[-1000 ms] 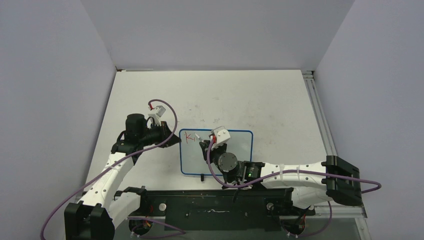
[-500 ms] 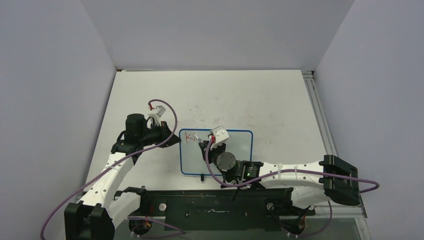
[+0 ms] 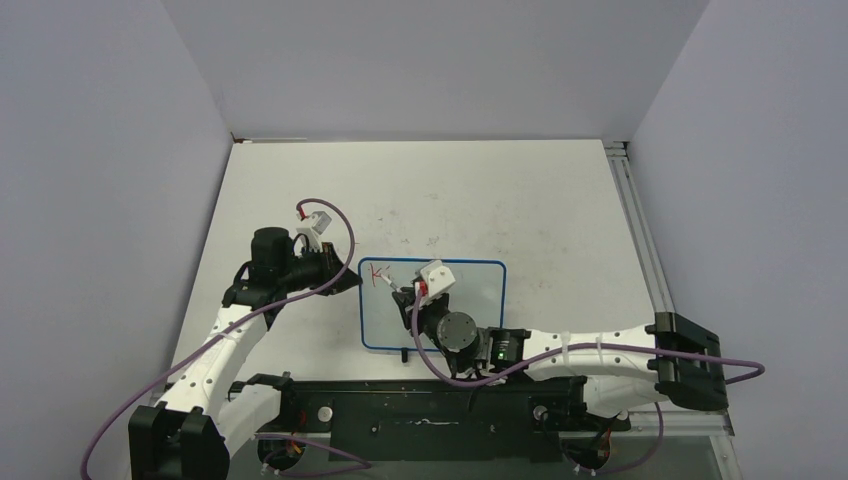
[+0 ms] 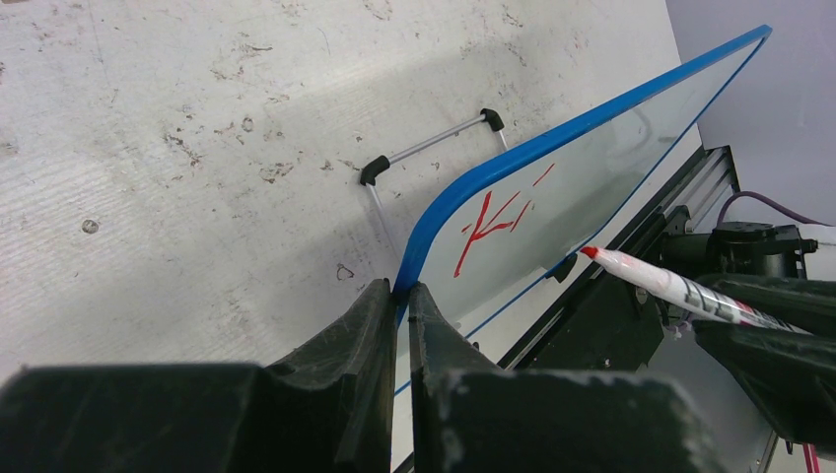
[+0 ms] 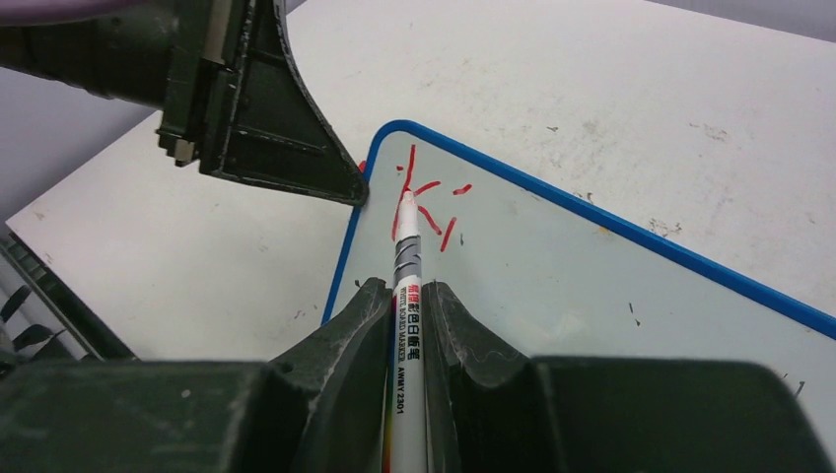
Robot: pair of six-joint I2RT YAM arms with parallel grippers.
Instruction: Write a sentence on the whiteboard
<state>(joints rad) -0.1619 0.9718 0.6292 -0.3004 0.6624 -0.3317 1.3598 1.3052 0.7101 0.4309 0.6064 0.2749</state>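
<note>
The whiteboard (image 3: 472, 305), white with a thin blue frame, is propped up at a tilt on the table in front of the arms. My left gripper (image 3: 352, 279) is shut on the frame at the board's left edge, and in the left wrist view the gripper (image 4: 402, 292) pinches the blue rim (image 4: 439, 212). My right gripper (image 5: 405, 293) is shut on a white marker (image 5: 405, 258) with a red tip. That tip hangs over red strokes (image 5: 426, 202) reading roughly "Ki" near the board's far left corner. I cannot tell whether it touches the board (image 5: 592, 286). The marker (image 4: 662, 283) also shows in the left wrist view.
A thin wire stand with two black end caps (image 4: 431, 149) rests on the scuffed tabletop behind the board and props it up. A small black clip (image 3: 404, 352) sits on the board's near edge. A black base rail (image 3: 430, 408) runs along the table's near edge and a metal track (image 3: 638, 235) along the right.
My right gripper with the marker has shifted slightly left and toward the near edge. The red writing shows a little more. The left arm has not moved.
</note>
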